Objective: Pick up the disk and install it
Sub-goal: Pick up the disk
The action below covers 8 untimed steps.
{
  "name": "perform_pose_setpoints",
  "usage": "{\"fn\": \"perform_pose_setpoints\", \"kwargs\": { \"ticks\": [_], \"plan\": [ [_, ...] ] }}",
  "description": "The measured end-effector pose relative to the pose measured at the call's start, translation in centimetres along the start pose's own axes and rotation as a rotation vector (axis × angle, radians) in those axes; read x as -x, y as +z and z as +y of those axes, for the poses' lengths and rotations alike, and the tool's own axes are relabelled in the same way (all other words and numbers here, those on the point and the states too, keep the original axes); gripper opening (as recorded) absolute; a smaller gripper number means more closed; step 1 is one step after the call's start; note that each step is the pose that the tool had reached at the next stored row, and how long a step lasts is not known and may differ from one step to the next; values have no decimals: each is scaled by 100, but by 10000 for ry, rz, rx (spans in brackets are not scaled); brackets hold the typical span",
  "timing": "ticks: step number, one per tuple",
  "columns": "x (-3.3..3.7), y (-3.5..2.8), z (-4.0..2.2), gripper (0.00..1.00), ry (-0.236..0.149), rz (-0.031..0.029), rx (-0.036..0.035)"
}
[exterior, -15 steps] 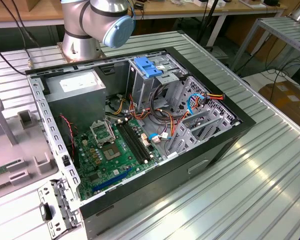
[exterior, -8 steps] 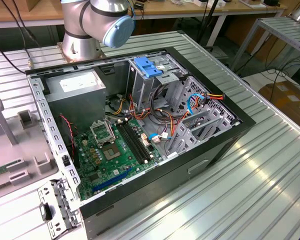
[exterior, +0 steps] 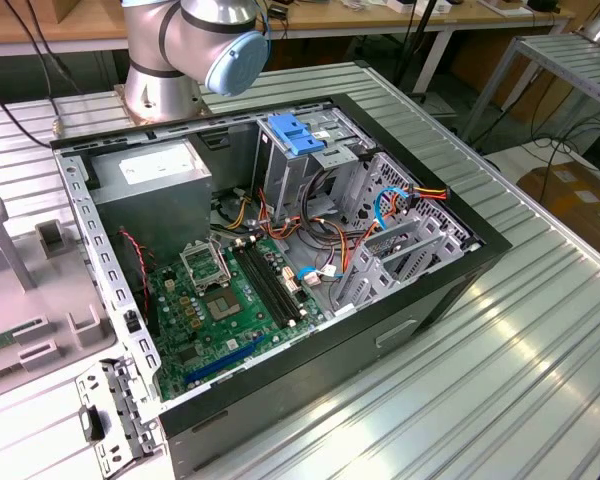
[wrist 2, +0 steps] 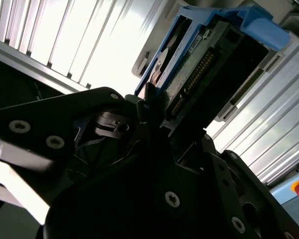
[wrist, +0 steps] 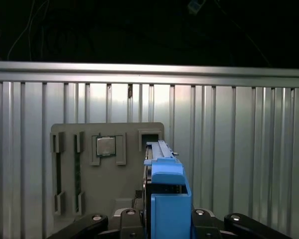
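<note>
The disk (wrist: 166, 196) is gripped edge-on in my gripper (wrist: 164, 217), its bright blue rails and blue tab facing the first wrist camera. In the second wrist view the disk (wrist 2: 209, 59) shows its dark underside, a connector row and the blue tab, with the black gripper (wrist 2: 159, 112) shut on its lower end. It hangs over the grey parts tray (wrist: 70, 199), close to a small slot at the tray's far edge. I cannot tell whether the disk touches the tray.
An open computer case (exterior: 380, 330) lies on the ribbed metal table (exterior: 540, 350), with a motherboard (exterior: 220, 300), power supply (exterior: 150, 190) and a drive cage with a blue bracket (exterior: 295, 135). The tray (exterior: 20, 300) at the exterior view's left holds a processor chip (wrist: 105, 146). The arm's base (exterior: 180, 50) stands behind the case.
</note>
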State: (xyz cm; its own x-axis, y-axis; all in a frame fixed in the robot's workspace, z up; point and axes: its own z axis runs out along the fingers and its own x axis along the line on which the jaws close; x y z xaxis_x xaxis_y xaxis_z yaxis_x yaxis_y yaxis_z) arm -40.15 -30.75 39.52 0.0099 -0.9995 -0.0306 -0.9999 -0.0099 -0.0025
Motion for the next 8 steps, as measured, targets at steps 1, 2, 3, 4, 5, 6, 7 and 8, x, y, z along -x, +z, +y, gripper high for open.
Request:
{"fn": "perform_pose_setpoints", "kwargs": {
  "ticks": [1,2,3,4,5,6,7,8],
  "plan": [
    [0,-8,0,36,0,0,1],
    [0,-16,0,36,0,0,0],
    [0,-23,0,36,0,0,-1],
    [1,-34,0,36,0,0,0],
    [1,-39,0,36,0,0,0],
    [1,-48,0,36,0,0,0],
    [2,-54,0,36,0,0,0],
    [2,-70,0,36,0,0,0]
  ]
}}
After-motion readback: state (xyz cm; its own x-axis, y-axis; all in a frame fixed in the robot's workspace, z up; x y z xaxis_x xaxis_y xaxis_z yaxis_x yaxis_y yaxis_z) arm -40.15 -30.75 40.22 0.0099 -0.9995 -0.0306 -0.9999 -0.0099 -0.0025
